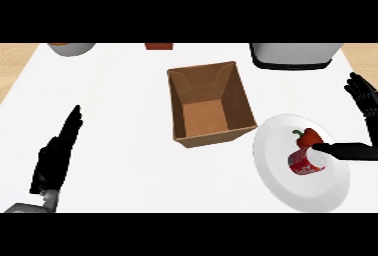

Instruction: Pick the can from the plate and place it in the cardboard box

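A red can (303,163) stands upright on the white plate (284,185) at the right of the counter. Just behind the can on the same plate sits a red pepper (310,135) with a green stem. My right hand (353,151) comes in from the right edge, open. Its thumb tip touches the can's top end, while its fingers (361,95) spread well above the plate, apart from the can. The open cardboard box (210,104) stands left of the plate, nothing inside. My left hand (55,157) rests open at the lower left, fingers straight.
A grey bowl (71,48) sits at the far left back edge. A small red-brown object (159,46) is at the back middle, and a white and black appliance (295,55) stands at the back right. Wooden strips border the white counter at both sides.
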### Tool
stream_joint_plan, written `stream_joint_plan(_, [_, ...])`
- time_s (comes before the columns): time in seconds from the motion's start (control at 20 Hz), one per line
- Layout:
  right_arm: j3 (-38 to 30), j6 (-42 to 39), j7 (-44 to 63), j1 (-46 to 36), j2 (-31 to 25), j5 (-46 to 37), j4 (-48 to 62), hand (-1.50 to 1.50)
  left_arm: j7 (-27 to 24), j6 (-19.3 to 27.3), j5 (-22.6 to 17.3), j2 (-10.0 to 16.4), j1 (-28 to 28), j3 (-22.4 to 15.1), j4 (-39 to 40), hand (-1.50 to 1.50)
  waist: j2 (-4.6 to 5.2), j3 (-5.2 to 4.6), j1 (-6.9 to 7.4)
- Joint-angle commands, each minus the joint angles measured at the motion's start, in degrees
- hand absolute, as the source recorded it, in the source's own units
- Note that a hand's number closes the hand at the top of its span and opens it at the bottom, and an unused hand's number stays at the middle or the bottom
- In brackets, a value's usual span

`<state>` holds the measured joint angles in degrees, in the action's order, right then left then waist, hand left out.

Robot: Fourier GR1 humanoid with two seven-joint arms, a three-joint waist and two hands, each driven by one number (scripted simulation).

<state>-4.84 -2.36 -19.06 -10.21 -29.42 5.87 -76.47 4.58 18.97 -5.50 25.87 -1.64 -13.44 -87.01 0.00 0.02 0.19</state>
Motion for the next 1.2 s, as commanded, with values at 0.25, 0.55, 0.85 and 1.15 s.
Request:
stream_joint_plan(0.25, [8.4,-12.8,9.9,-1.8,-19.0,-13.3,-2.7,-1.5,-1.0,-1.3,0.4,0.1,-0.6,0.7,1.8,0.0,0.02,-0.23,0.05])
stream_joint_plan(0.55, [15.0,-23.7,19.2,0.0,-23.9,-16.0,-10.8,-1.5,-1.2,-1.6,0.5,0.0,1.6,1.0,0.1,0.0,-0.2,-0.16,-0.1])
stream_joint_plan(0.85, [15.3,-24.5,26.6,6.6,-20.6,-18.4,-19.6,-1.5,1.6,-2.8,1.2,-0.7,1.1,2.7,-2.3,0.0,-0.18,-0.03,-0.57])
stream_joint_plan(1.15, [16.5,-25.0,36.3,3.0,-12.2,-23.4,-20.2,-1.5,-0.9,-5.0,2.5,-3.6,-0.9,4.7,2.9,0.0,0.0,-0.04,-0.39])
